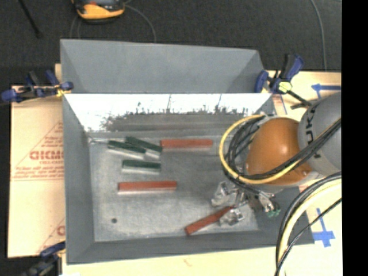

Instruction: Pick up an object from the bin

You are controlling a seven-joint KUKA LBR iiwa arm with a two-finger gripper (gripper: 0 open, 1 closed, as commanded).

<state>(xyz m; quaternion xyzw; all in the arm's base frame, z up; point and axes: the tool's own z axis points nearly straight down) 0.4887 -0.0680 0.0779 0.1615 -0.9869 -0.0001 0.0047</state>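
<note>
My gripper [231, 207] is low over the bin floor at the front right, under the orange cover. Its metal fingers sit at the right end of a reddish-brown flat bar [202, 223] that lies slanted near the front wall. The bar's right end is hidden among the fingers, and I cannot tell whether they are closed on it. Another reddish-brown bar [148, 186] lies flat in the middle of the floor, to the left of the gripper.
Along the back of the floor lie a third reddish-brown bar [187, 144], two nearly parallel dark green bars [135, 146] and another green bar [141, 165]. The arm and its looped cables cover the bin's right side.
</note>
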